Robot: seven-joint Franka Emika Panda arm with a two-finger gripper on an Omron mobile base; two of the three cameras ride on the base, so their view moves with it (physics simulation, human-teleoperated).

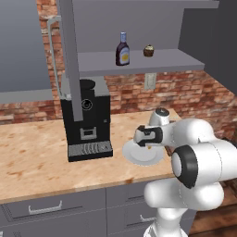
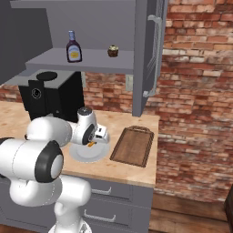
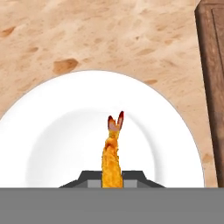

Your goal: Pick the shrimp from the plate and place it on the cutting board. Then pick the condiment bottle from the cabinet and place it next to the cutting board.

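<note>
My gripper [image 3: 112, 176] is shut on the orange shrimp [image 3: 112, 151], which sticks out from between the finger tips with its tail forward. Right under it lies the round white plate [image 3: 52, 131]. In the right base view the gripper [image 2: 93, 141] hangs low over the plate [image 2: 85, 157] with the shrimp [image 2: 91, 144] in it. The dark wooden cutting board [image 2: 133, 145] lies just right of the plate, and its edge [image 3: 212, 65] shows in the hand view. The condiment bottle [image 1: 122, 50] stands upright on the grey cabinet shelf [image 1: 162, 59].
A black coffee machine [image 1: 85, 120] stands on the counter left of the plate. A small brown cupcake [image 2: 113, 51] sits on the shelf right of the bottle [image 2: 73, 47]. The open cabinet door [image 2: 148, 54] hangs above the board. The counter ends just past the board.
</note>
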